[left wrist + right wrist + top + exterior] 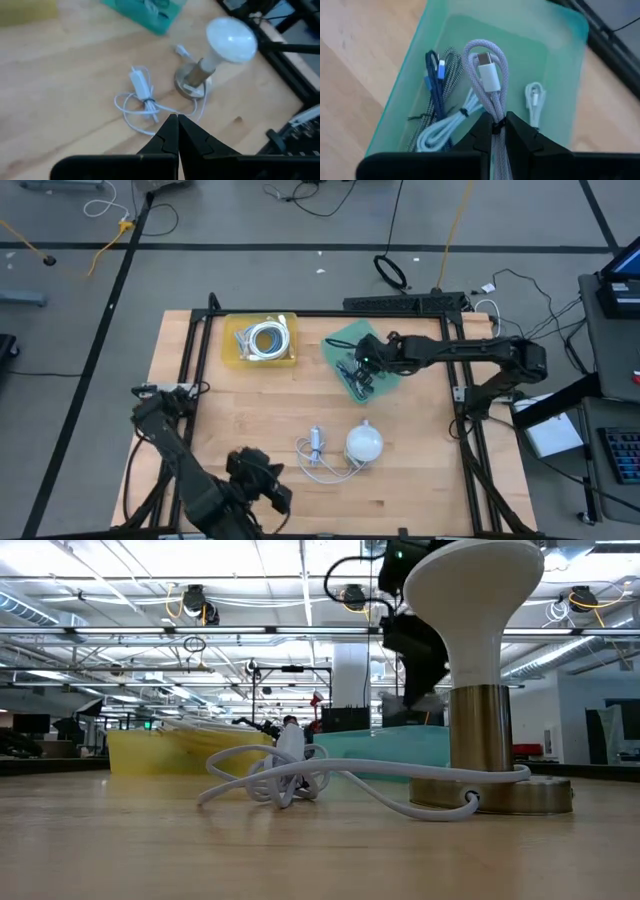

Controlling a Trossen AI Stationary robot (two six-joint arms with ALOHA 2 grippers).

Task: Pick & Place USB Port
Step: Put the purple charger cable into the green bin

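Note:
A pale braided USB cable [487,75], folded into a loop with a white plug on top, sits in my right gripper [496,122], which is shut on it over the teal bin [470,30]. The same gripper [362,362] shows above that bin [372,332] in the high view. Blue, speckled and white cables [440,100] lie inside the bin. My left gripper [177,120] is shut on nothing near the table's near edge [262,478], short of a white-headed lamp [227,40] and its coiled white cord [142,97]. My right gripper pinches the braided cable's doubled strands [495,107] between its two fingers, just behind the plug end. The fingers come slanting down from the table's right. The loop and plug [489,77] stick out past the fingertips over the bin's inside.
A yellow bin [262,340] holding a coiled white cable stands left of the teal bin at the far side. The lamp [363,442] and its cord [318,450] stand mid-table toward the near edge. Black frame rails [460,400] border the table's left, right and far sides.

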